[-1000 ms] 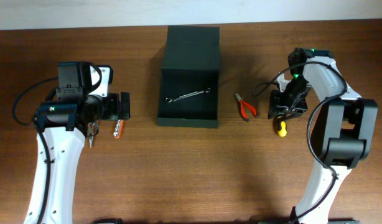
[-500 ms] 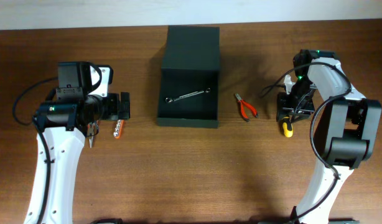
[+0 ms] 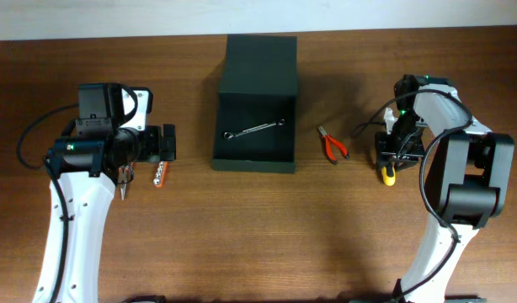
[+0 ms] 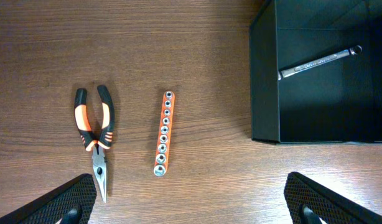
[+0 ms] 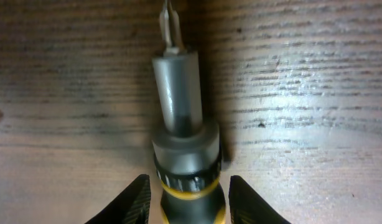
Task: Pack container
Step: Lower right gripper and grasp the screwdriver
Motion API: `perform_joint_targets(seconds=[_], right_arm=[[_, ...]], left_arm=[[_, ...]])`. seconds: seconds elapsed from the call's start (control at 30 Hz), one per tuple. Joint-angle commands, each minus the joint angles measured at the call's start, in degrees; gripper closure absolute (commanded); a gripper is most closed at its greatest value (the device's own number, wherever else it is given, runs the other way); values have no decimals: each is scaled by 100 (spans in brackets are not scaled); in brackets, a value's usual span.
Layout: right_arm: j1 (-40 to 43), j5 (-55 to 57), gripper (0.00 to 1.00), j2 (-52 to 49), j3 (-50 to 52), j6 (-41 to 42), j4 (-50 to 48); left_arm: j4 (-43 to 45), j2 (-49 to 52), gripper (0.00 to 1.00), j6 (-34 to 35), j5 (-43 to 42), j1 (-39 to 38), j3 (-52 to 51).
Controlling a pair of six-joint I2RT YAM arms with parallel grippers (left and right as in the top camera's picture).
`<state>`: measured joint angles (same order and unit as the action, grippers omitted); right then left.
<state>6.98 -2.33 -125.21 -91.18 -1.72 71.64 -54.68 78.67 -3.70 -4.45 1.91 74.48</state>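
Overhead, the container (image 3: 242, 153) sits open at the far middle of the table (image 3: 242, 236), lid folded back, 1 wrench (image 3: 255, 129) inside. The left gripper (image 4: 197, 199) hovers spread wide and empty above pliers (image 4: 94, 140) and a socket rail (image 4: 162, 134). The right gripper (image 5: 190, 199) straddles a screwdriver (image 5: 178, 106) handle; whether its 2 fingers press it, I cannot tell

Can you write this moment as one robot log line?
right fingers: either side of screwdriver handle, grip unclear | left fingers: open, empty | container: open, wrench inside
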Motion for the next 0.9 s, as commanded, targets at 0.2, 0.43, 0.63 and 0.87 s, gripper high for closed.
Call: perform_joint_targets(seconds=[0.2,0.43,0.63,0.87], right_arm=[[17,114,61,20,256,4,-629],[15,140,68,17,258,-103,-841],[15,138,82,17,271,-103,-758],[15,129,92,22,278,-98,-734]], left_arm=[[13,42,1,-114,-9,24,68],[15,39,1,-114,-9,24,68],[15,42,1,-116,-9,24,68],[15,42,1,-116,-9,24,68]])
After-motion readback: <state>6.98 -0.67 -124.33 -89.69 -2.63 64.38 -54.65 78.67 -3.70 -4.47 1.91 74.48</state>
